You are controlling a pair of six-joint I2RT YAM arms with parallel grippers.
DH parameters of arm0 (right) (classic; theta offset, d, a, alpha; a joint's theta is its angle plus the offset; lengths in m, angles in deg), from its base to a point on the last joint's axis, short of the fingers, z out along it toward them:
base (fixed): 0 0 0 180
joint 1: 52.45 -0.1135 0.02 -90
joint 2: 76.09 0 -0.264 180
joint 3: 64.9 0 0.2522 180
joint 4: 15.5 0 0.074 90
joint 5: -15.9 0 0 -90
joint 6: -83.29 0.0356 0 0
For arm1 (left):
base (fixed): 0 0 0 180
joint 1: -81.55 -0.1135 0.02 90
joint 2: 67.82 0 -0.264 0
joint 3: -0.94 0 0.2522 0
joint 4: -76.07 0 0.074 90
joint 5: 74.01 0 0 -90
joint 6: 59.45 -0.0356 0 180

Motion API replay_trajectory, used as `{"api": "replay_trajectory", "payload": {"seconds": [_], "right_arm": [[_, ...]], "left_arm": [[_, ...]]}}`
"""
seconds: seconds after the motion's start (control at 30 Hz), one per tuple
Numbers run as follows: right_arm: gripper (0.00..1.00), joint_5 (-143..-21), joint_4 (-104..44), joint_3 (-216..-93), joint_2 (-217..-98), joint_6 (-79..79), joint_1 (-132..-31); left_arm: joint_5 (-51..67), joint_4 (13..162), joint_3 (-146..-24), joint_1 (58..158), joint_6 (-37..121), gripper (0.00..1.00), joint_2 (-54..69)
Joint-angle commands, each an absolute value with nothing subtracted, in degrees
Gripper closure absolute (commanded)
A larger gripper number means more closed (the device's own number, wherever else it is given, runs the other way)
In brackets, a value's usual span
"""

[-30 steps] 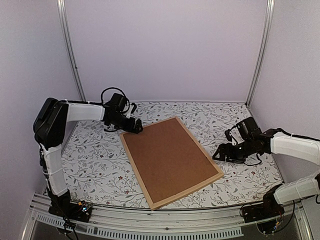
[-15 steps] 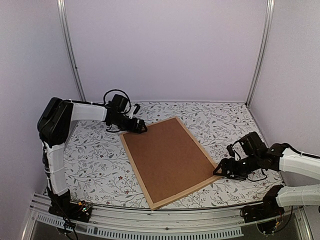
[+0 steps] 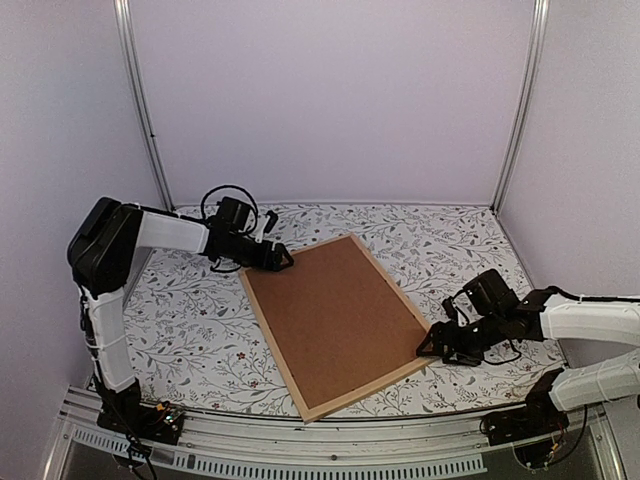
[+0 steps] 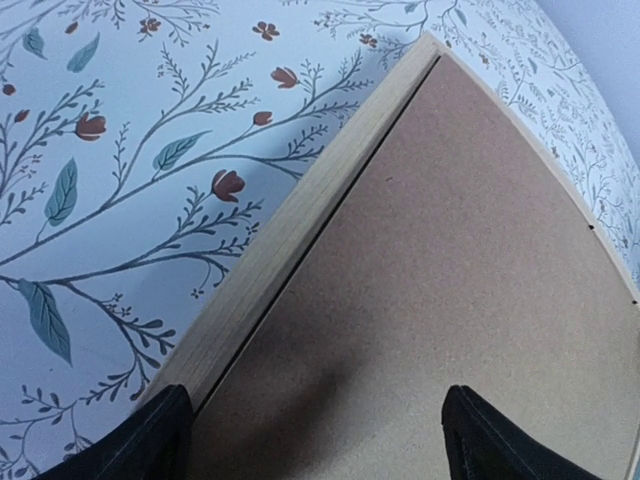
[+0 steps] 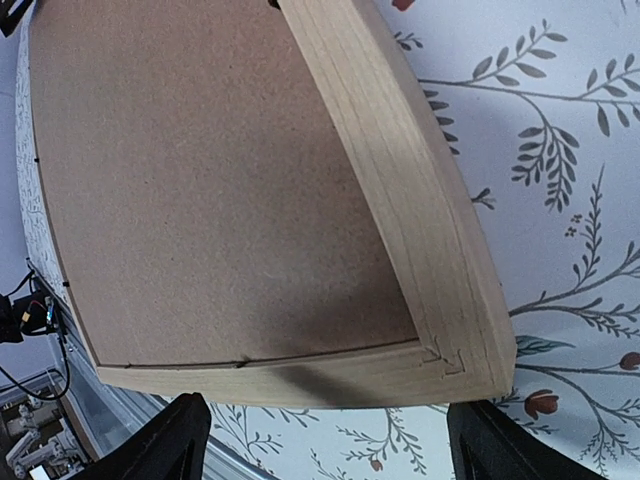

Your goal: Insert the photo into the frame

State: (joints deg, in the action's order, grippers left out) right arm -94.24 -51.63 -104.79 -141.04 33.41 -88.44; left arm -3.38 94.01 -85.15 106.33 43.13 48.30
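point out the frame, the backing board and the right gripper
frame (image 5: 400, 180): right wrist view, wooden side strip
backing board (image 3: 335, 315): top view, its centre
right gripper (image 3: 430, 346): top view, between its fingertips

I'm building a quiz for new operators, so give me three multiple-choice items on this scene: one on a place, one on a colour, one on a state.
1. Where is the right gripper?
A) by the near right corner of the frame
B) above the frame's middle
C) beside the left gripper

2. What colour is the backing board inside the frame?
A) white
B) brown
C) black

3. How do the left gripper's jaws stand?
A) open
B) shut on the frame's rim
C) shut, empty

Key:
1 A: the right wrist view shows that corner between its fingers.
2 B: plain brown within the pale wooden rim.
3 A: its fingers stand wide apart over the rim.
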Motion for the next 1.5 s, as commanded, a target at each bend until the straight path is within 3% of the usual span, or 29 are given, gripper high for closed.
{"api": "replay_trajectory", "payload": {"seconds": [0.0, 0.47, 1.07, 1.47], "right_arm": [[0.14, -93.54, -47.19, -107.81, -143.25, 33.98, -88.8], [0.14, -90.85, -47.57, -118.8, -157.14, 25.77, -81.5], [0.14, -92.76, -51.41, -137.06, -174.16, 11.76, -71.42], [0.13, -91.31, -53.39, -137.18, -172.66, 10.6, -70.41]], "left_arm": [[-6.07, 97.1, -79.76, 108.27, 45.34, 0.13, 45.79], [-6.15, 99.51, -70.27, 112.94, 46.05, 0.2, 37.46], [-19.98, 100.86, -71.25, 115.3, 42.89, 0.28, 33.23], [4.45, 102.72, -86.84, 115.21, 41.03, 0.16, 40.73]]}}
